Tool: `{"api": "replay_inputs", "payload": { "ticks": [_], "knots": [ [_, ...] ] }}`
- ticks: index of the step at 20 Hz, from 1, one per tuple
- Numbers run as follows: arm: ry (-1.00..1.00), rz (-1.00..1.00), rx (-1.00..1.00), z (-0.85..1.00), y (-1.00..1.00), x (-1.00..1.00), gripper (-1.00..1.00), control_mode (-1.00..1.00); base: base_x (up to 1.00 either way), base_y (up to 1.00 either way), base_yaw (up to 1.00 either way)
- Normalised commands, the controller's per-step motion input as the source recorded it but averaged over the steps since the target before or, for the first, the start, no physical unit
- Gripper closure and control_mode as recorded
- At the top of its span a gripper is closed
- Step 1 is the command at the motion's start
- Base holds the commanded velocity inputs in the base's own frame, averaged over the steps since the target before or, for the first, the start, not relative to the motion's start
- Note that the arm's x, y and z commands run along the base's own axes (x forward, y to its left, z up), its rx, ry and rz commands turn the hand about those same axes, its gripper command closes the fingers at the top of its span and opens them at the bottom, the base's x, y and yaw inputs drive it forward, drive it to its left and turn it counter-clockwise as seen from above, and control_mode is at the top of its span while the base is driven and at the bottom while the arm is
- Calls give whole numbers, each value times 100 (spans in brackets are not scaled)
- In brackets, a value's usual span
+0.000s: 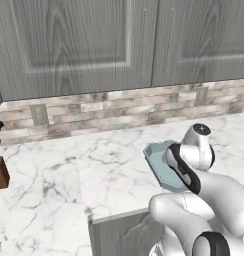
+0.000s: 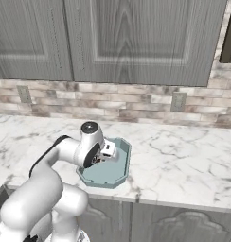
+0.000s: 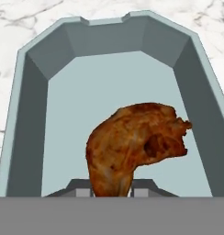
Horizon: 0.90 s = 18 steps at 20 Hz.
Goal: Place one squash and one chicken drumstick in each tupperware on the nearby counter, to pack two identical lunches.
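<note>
The gripper [image 3: 112, 193] pinches the narrow bone end of the reddish-brown chicken drumstick [image 3: 134, 140], whose meaty end points away from the fingers. Straight beyond it lies the bare floor of the pale blue-teal octagonal tupperware [image 3: 36, 92], its walls surrounding the drumstick.

White arm [image 1: 204, 170] over pale teal tupperware [image 1: 156, 157] on marble counter [image 1: 59, 185]
</note>
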Motion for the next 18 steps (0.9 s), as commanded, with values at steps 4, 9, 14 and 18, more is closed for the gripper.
{"api": "replay_inputs", "payload": {
  "ticks": [4,9,14,18],
  "knots": [
    [1,0,0,-53,0,8,-100,-100,0,0,0],
    [0,0,0,-51,0,0,-100,-100,0,0,0],
    [0,0,0,9,0,-1,-100,-100,0,0,0],
    [0,0,0,66,0,-47,-100,-100,0,0,0]
  ]
}}
